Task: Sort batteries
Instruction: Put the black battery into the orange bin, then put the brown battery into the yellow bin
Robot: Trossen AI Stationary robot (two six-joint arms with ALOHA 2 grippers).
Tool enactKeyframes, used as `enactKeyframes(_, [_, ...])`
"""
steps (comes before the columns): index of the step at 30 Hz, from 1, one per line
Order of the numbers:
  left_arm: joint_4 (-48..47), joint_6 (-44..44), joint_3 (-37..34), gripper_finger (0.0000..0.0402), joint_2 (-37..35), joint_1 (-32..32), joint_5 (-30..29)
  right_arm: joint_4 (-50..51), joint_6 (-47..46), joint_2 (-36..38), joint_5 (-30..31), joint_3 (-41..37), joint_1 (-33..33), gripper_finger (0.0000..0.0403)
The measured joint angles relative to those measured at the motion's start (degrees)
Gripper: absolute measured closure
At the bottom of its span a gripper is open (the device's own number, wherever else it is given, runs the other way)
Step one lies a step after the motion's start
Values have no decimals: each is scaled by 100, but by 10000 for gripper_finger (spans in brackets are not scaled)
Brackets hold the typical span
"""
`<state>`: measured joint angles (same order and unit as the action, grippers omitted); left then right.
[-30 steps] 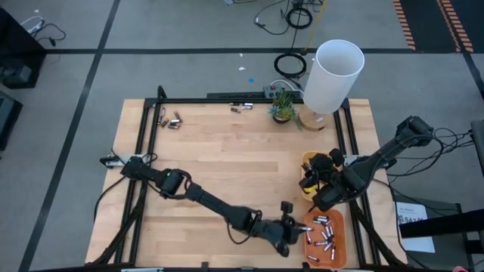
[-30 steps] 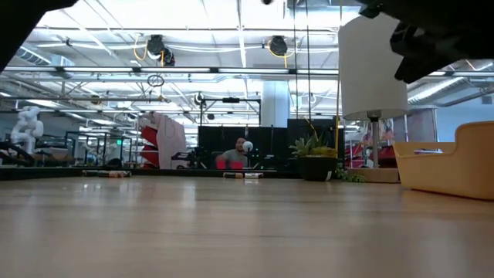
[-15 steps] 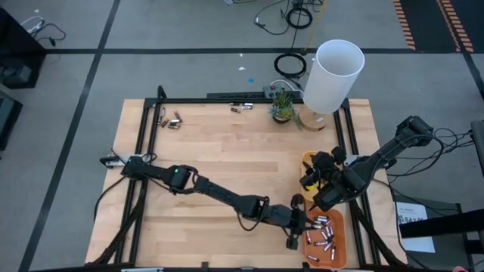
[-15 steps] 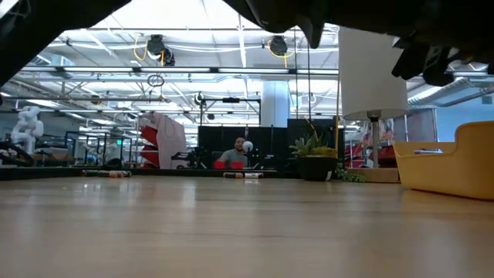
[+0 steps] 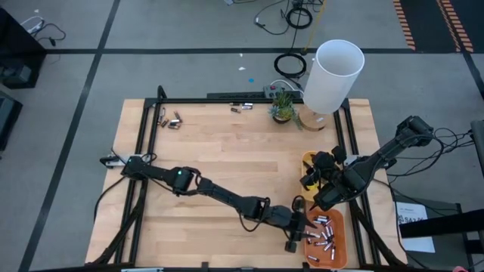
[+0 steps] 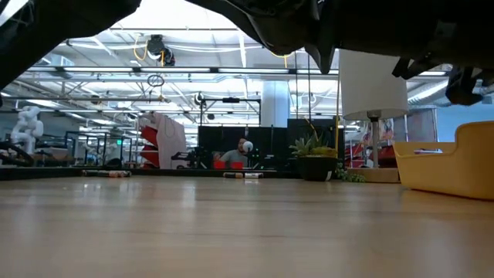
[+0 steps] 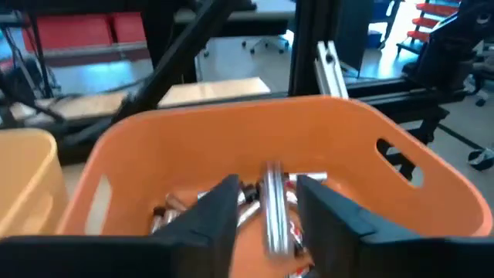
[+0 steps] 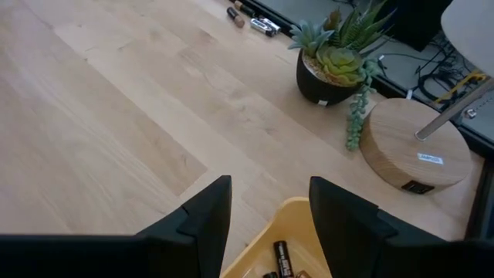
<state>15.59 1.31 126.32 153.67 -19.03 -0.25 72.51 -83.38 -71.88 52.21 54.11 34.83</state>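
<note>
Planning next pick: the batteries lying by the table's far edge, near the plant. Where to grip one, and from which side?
Probably mid-body, straight down from above, closing across the width. The batteries lie flat on the table, roughly in line along its far edge, but two silvery ones lie side by side, so not all the long sides are free.

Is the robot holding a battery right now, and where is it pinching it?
The left gripper, over the orange tray, has a silvery battery upright between its fingers; whether they grip it cannot be told. The right gripper, above the yellow tray, holds nothing.
</note>
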Motion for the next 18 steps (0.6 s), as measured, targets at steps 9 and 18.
enactKeyframes(9, [-641, 163, -9, 198, -155, 22, 104, -1, 3, 0, -150, 0, 4, 236])
enactKeyframes(18, [-3972, 990, -2, 198, -1095, 17, -252, -31, -2, -2, -155, 0, 33, 236])
